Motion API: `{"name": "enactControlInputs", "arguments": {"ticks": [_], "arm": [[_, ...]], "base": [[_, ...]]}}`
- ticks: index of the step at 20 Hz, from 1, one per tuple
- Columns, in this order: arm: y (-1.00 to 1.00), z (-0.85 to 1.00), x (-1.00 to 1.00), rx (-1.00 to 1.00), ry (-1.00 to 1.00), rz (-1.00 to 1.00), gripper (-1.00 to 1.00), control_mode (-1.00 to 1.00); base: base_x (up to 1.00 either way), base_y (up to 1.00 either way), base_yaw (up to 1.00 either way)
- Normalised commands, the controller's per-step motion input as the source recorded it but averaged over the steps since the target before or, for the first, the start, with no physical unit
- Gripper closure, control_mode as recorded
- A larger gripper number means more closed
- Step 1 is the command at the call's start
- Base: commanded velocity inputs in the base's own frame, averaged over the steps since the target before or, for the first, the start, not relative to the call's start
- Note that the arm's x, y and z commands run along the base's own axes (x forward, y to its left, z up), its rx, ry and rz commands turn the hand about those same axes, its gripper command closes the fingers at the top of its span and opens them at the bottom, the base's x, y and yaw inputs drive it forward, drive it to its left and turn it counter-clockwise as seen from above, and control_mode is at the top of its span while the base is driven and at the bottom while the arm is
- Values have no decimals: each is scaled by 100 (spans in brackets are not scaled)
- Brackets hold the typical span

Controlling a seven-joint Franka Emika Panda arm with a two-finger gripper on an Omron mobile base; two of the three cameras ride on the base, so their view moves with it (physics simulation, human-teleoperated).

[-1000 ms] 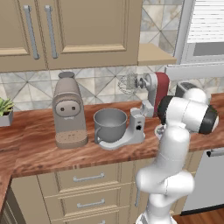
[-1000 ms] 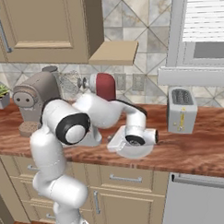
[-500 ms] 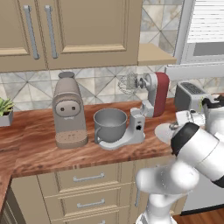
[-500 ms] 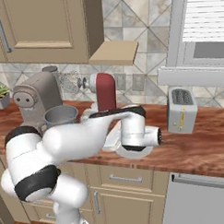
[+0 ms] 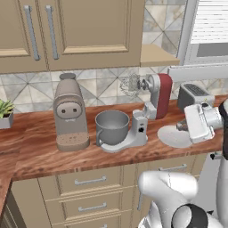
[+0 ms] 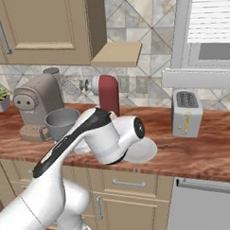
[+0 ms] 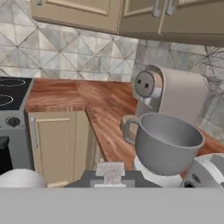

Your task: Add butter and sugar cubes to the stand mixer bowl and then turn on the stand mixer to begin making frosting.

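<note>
On counter, one stand mixer (image 5: 149, 107), one stand mixer bowl (image 5: 111, 127), one plate (image 5: 174, 136), one toaster (image 6: 186, 113)

One stand mixer (image 5: 151, 107) with one wire whisk (image 5: 130, 84) stands on the table (image 5: 40, 151), carrying one stand mixer bowl (image 5: 111, 127). Alongside it are one coffee machine (image 5: 69, 112), one toaster (image 6: 186, 113), one white plate (image 5: 174, 136) and one potted plant (image 5: 5, 113). Two upper cabinet doors (image 5: 49, 31) hang above, each with one bar handle. One stove (image 7: 13, 118) shows in the hand view.
</note>
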Motion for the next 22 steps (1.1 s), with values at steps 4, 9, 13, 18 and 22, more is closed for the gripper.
{"name": "enactControlInputs", "arguments": {"ticks": [4, 9, 13, 18, 22], "arm": [[100, 89, -58, -29, 3, 0, 100, -100], [100, 63, -15, -34, 7, 0, 100, -100], [100, 35, 17, -34, 15, 0, 100, -100], [71, 13, 53, -34, 17, -1, 100, -100], [31, 0, 72, -37, 20, -7, 100, -100]], "base": [[0, 0, 0], [0, 0, 0], [0, 0, 0], [0, 0, 0], [0, 0, 0]]}}
